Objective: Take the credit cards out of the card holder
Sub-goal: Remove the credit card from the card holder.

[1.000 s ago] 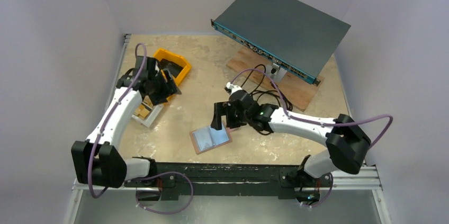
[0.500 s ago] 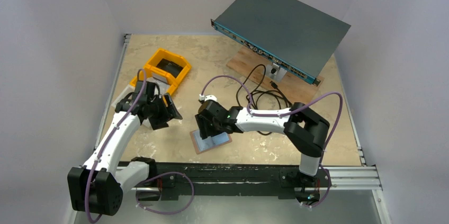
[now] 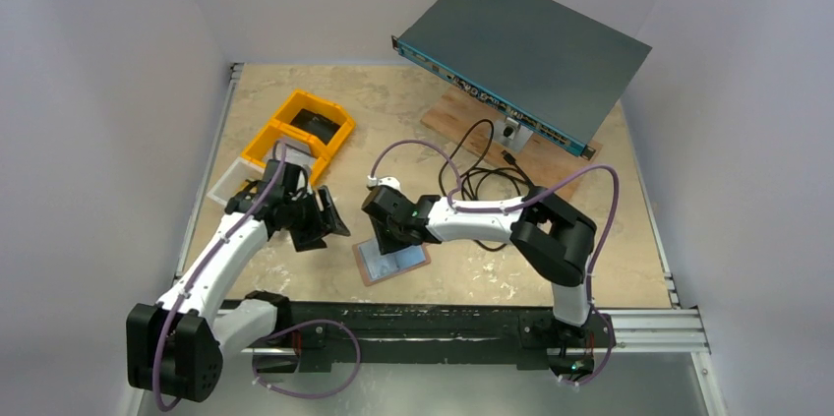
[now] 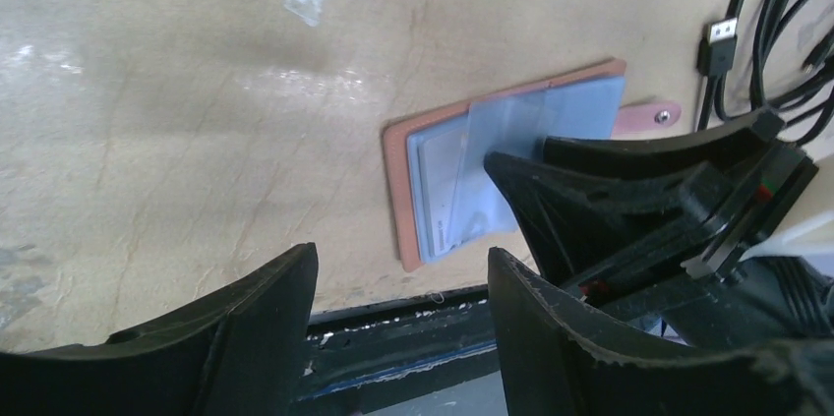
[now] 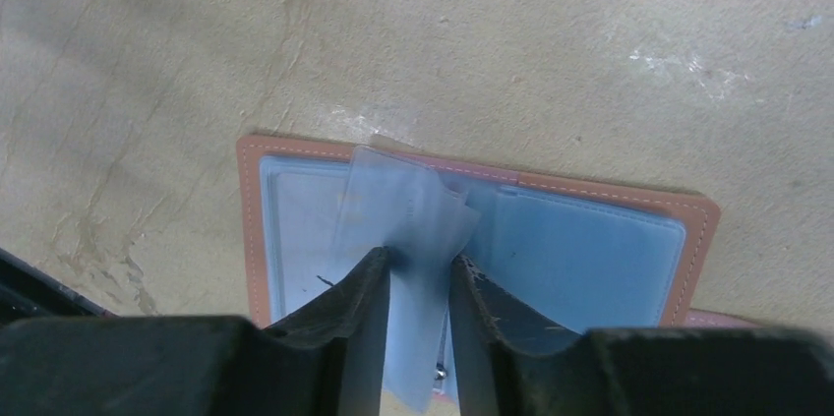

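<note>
lying open and flat on the table (image 3: 393,106), close to the middle of its near edge, the card holder (image 3: 403,264) shows its pale blue-grey inside. in the top view the right pincer (image 3: 387,239) sits over it, and its black body hides what the tips are doing. the right wrist view shows more: the right pincer (image 5: 420,261) is still closing around a thin pale card (image 5: 408,205) that sticks up from the card holder (image 5: 590,239) near its fold, with the top edge a bit bent. it is hard to say if this is a stiff card or a soft see-through sleeve. the left wrist view shows the snap tab (image 4: 657,117) poking out of the card holder (image 4: 395,190). the left pincer (image 3: 327,224) hangs just beside the card holder, toward the left edge. its fingers (image 4: 256,337) are wide apart with nothing in them. yellow bins (image 3: 300,131) stand toward the far left corner, and something dark in one is too small to make out. black cables (image 4: 777,23) are cut off by the frame.
</note>
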Robot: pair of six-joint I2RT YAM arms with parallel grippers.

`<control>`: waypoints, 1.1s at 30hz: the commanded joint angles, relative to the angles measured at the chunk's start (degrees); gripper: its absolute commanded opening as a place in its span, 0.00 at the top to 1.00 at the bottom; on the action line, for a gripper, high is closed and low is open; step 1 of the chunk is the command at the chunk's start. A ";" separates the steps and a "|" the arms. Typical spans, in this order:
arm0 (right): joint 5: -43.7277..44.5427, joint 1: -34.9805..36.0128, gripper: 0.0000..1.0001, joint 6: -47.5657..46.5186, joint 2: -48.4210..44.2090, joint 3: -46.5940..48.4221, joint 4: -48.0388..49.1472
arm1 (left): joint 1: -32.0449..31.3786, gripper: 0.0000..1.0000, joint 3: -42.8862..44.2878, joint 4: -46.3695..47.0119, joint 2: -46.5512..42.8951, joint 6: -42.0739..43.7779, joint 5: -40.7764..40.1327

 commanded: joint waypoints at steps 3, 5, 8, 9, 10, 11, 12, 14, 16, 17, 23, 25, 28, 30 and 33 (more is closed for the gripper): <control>0.41 -0.57 0.83 2.93 0.55 -1.27 -0.78 | -6.45 0.41 -0.15 5.38 2.67 -2.94 1.99; -0.70 -1.21 0.86 3.82 -0.64 -3.07 0.92 | -9.19 0.45 -0.19 7.23 4.00 -4.05 2.15; -4.10 -2.90 0.89 5.11 -2.11 -6.30 4.75 | -12.22 0.52 0.05 9.84 6.70 -5.40 3.27; -5.46 -3.44 0.90 5.44 -2.47 -7.38 5.96 | -12.92 0.55 0.08 10.73 7.54 -5.83 3.46; -6.70 -3.98 0.90 5.80 -2.87 -8.46 7.34 | -13.56 0.59 0.07 11.63 8.52 -6.16 3.61; -7.67 -4.48 0.91 6.21 -3.23 -9.53 8.64 | -14.04 0.62 0.07 12.54 9.63 -6.39 3.91; -8.99 -4.93 0.91 6.50 -3.48 -10.59 10.04 | -14.40 0.64 0.10 13.64 10.76 -6.59 4.27; -11.61 -6.12 0.92 7.10 -4.09 -12.87 13.31 | -15.10 0.67 -0.01 15.83 13.03 -6.65 5.09; -14.42 -7.04 0.92 7.94 -4.53 -14.81 15.83 | -15.68 0.68 -0.11 17.70 15.21 -6.77 6.04; -15.59 -7.58 0.92 8.44 -4.66 -15.69 17.07 | -16.07 0.69 -0.11 18.46 16.32 -6.86 6.23; -20.67 -10.35 0.93 11.33 -5.63 -21.01 24.00 | -17.95 0.70 -0.92 21.62 21.55 -7.43 5.03; -21.41 -10.79 0.93 11.95 -5.82 -22.06 25.30 | -18.37 0.70 -1.19 22.03 22.51 -7.53 4.52; -23.45 -11.78 0.93 13.20 -5.86 -24.18 28.37 | -18.88 0.70 -1.25 22.14 23.39 -7.63 3.55; -24.94 -12.35 0.93 13.88 -5.60 -25.16 30.27 | -19.17 0.70 -1.33 22.18 23.78 -7.51 2.81; -25.90 -12.74 0.93 14.44 -5.36 -25.86 31.93 | -19.54 0.70 -1.42 22.58 24.75 -7.49 2.27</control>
